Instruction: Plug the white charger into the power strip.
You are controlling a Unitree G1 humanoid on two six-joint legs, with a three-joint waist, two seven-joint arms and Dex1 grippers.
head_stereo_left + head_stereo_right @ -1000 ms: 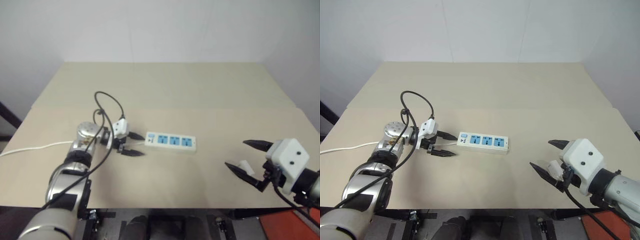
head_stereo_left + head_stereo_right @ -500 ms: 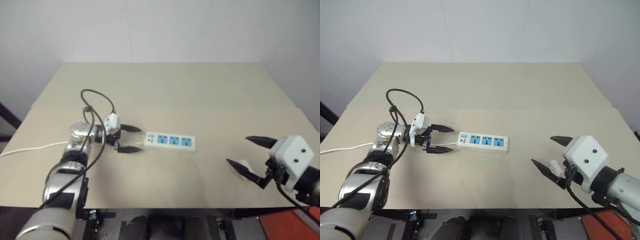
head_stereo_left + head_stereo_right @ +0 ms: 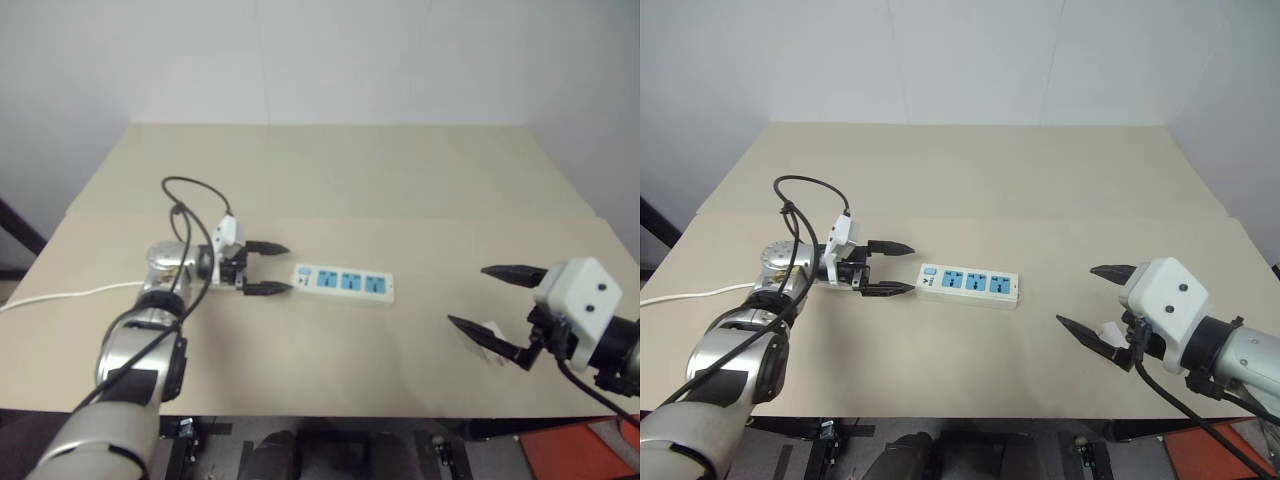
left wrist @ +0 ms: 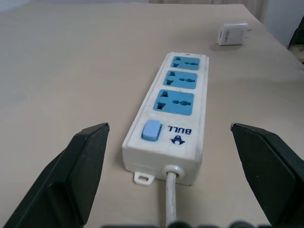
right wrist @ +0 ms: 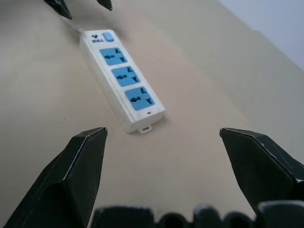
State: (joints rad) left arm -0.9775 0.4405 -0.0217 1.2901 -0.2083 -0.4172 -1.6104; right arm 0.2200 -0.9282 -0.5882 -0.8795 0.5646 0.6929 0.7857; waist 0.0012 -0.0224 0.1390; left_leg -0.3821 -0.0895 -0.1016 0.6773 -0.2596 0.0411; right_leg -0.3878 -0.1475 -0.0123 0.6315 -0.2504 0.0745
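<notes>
Nothing plugged in yet; still the approach step, before any grasp.

Strip (image 3: 343,283) flat near the middle of the table (image 3: 330,180), lengthwise across it, switch end at 9 o'clock, cord (image 3: 60,296) running off toward the table's 9 o'clock edge. All three blue sockets empty and facing up.

Left gripper (image 3: 266,268) level, just beside the strip's switch end on the 9 o'clock side, fingers wide apart, clamped on nothing, not touching the strip. In the left wrist view the cord outlet sits between the two spread fingers (image 4: 80,166).

Charger (image 3: 488,331) lying on the table at about 4 o'clock from the strip, well apart from it, near the front edge. Seen far beyond the strip in the left wrist view, on its side; prongs too small to tell.

Right gripper (image 3: 484,298) hanging over the charger, fingers wide apart, holding nothing. Whether the lower finger touches the charger: cannot tell.

Next, probably: lower the right gripper around the charger and close on its body with the prongs left free, then carry it toward 10 o'clock to a socket, prongs down. Left gripper well placed for steadying the strip's end during the push. Needs care: small charger, easy to tip or push away.
</notes>
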